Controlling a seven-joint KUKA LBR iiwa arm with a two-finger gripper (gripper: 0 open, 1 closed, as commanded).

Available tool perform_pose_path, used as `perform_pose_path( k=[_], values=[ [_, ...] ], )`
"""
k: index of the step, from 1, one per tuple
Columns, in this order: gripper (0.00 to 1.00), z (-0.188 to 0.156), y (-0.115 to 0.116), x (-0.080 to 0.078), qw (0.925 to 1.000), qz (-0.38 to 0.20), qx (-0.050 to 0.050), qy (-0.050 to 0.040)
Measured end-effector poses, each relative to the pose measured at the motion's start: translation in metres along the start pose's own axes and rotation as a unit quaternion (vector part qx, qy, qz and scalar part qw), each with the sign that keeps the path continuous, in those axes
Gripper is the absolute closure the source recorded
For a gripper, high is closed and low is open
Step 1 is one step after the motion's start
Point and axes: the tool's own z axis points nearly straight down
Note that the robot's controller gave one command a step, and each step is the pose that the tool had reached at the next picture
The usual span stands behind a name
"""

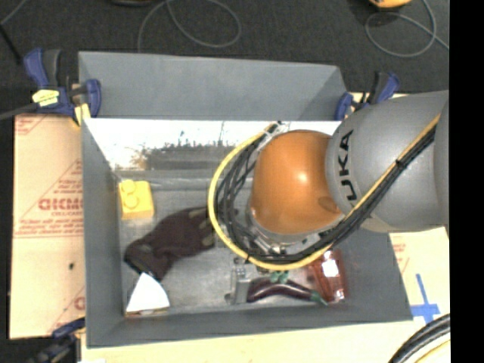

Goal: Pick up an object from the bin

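From where I stand the big grey arm (pixel 393 157) takes up the right half of the bin (pixel 212 89), its orange cover (pixel 291 180) and looped cables hanging low over the floor. The largest loose thing is a dark brown cloth (pixel 170 240), crumpled left of centre. Next come a red-brown packet (pixel 330 277) at the front right and purple toy eggplants with green caps lying along the front wall. A yellow block (pixel 135 199) sits by the left wall and a white wedge (pixel 147 295) in the front left corner. The gripper (pixel 240 282) is down near the floor, just beside the left end of the purple eggplants and a little right of the cloth. I cannot tell whether it is open or closed, nor whether it has anything. I would say this is the reach-and-grasp step. A purple eggplant looks the likeliest target. Next it needs a firm close, then a straight lift clear of the front wall.
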Motion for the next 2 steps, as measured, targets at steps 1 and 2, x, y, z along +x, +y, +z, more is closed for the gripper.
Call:
perform_pose_path(
  k=[1, 2],
  values=[
    [0.00, -0.004, 0.000, -0.002, 1.0000, 0.002, -0.001, -0.0040],
    [0.00, 0.014, 0.020, -0.022, 0.9995, 0.032, 0.000, -0.0050]
  ],
)
